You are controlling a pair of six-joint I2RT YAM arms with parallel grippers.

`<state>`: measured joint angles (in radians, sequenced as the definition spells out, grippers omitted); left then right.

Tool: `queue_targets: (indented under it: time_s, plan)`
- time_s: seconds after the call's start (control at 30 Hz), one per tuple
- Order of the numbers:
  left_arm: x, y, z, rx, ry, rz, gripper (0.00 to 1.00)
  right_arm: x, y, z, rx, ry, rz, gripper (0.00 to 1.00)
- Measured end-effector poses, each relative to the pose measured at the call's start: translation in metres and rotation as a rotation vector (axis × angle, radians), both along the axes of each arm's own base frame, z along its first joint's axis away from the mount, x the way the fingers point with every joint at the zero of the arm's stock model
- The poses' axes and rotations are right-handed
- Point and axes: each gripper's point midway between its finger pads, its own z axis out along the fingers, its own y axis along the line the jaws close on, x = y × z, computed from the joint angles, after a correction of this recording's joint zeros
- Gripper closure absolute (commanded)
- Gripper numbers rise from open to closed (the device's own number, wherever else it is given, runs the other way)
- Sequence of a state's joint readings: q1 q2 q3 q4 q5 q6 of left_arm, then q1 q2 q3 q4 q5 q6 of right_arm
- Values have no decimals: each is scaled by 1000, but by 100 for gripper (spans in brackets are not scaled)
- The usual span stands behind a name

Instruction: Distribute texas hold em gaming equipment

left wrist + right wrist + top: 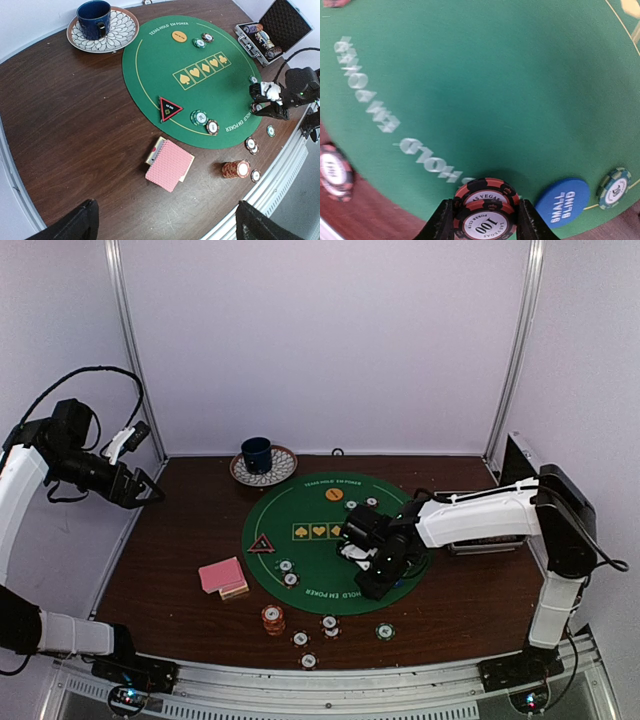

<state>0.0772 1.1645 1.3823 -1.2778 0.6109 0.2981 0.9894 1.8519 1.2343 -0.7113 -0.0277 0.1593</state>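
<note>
My right gripper (pixel 485 222) is shut on two red-and-black poker chips (pixel 485 210) marked 100, low over the near-right part of the green mat (pixel 310 560). A blue button (pixel 562 205) and a green chip (pixel 615 187) lie just beside it. My left gripper (pixel 170 227) is open and empty, held high over the table's left side (pixel 145 492). Pink-backed cards (pixel 170 165) lie left of the mat. An orange chip stack (pixel 236 169), the black triangle (pixel 170 108), an orange button (pixel 179 36) and loose chips (pixel 199 117) are spread on and around the mat.
A dark blue mug (pixel 94 19) on a patterned plate (pixel 125 30) stands at the back. An open metal case (pixel 272 32) with chips sits at the right. Several single chips (pixel 300 638) lie near the table's front edge.
</note>
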Motion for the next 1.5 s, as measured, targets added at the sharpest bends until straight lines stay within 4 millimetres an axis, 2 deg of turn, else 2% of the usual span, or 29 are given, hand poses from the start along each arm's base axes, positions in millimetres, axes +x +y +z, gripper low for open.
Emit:
queue_targets:
  time_s: [0.13, 0.17, 0.23, 0.3, 0.43, 0.5, 0.63, 0.73, 0.87, 0.97, 1.1, 1.2, 1.3, 1.5]
  plan:
    - [0, 0, 0, -1, 1, -1, 2, 8, -18, -10, -29, -1, -44, 94]
    - [0, 0, 0, -1, 3, -1, 2, 9, -18, -10, -28, -3, -45, 89]
    - [-1, 0, 0, -2, 3, -1, 2, 10, -18, -12, -25, -9, -47, 72]
    - [-1, 0, 0, -2, 3, -1, 2, 10, -18, -12, -26, -13, -48, 61]
    - [-1, -1, 0, -3, 4, -2, 2, 11, -18, -12, -24, -17, -48, 48]
    - [-1, -1, 0, -4, 4, -2, 2, 11, -18, -11, -25, -17, -48, 36]
    - [-1, -1, 0, -7, 3, -4, 2, 12, -13, 4, -10, -30, -40, 30]
    - [-1, -1, 0, -7, 4, -4, 2, 14, 5, 38, 53, -75, -15, 29]
    - [-1, -1, 0, -7, 5, -4, 2, 9, 41, 87, 156, -136, 53, 26]
    - [-1, -1, 0, -9, 4, -5, 2, -8, 66, 108, 205, -149, 124, 24]
    - [-1, -2, 0, -12, 5, -6, 2, -41, 110, 131, 272, -140, 252, 21]
    - [-1, -2, 1, -14, 4, -7, 2, -62, 136, 129, 279, -123, 338, 19]
    - [-1, -2, 1, -15, 5, -8, 2, -79, 156, 112, 248, -97, 409, 18]
    - [-1, -3, 1, -18, 4, -10, 2, -88, 171, 70, 165, -53, 460, 18]
